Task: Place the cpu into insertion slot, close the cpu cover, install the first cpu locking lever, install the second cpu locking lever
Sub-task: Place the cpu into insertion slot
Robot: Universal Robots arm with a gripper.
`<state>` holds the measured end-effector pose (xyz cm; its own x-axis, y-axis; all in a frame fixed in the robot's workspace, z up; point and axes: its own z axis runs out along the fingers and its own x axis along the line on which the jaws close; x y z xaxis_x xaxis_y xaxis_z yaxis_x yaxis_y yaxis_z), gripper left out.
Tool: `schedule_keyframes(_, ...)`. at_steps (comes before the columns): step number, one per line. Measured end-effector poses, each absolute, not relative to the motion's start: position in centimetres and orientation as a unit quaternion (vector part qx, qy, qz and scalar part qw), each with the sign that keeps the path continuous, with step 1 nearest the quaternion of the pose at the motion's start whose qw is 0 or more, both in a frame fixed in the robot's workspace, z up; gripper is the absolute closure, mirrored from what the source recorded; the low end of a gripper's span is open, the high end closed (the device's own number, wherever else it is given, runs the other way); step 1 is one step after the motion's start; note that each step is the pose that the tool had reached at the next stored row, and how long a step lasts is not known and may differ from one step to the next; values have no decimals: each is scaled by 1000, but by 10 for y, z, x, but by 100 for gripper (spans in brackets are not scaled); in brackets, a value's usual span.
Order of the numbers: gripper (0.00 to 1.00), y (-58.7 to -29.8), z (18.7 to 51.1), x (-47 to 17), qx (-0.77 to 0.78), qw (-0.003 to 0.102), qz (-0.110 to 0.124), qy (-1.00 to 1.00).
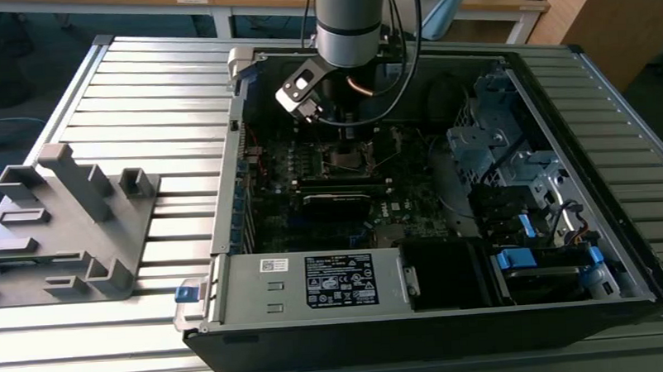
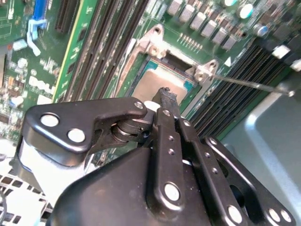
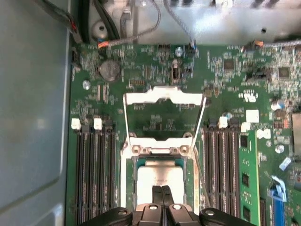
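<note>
One big grey worktop [image 1: 140, 85] of metal slats holds an open computer case [image 1: 313, 290], which lies toward its edge on the exterior view's right. Wooden furniture [image 1: 602, 19] stands behind. The arm [image 1: 354, 24] is cut off at the top and hides part of the green motherboard [image 1: 282, 183]. In the first wrist view the cpu cover [image 3: 164, 98] stands open. The cpu [image 3: 157, 176] sits in the insertion slot [image 3: 128, 183], one side hidden by the gripper [image 3: 162, 189]. The jaws are pressed together, holding nothing.
</note>
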<state>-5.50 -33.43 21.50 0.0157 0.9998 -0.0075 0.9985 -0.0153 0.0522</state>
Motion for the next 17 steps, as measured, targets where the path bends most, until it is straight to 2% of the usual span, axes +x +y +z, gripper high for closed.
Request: schedule_keyframes(17, 90, -334, 218, -52, 714, 18, 13, 700)
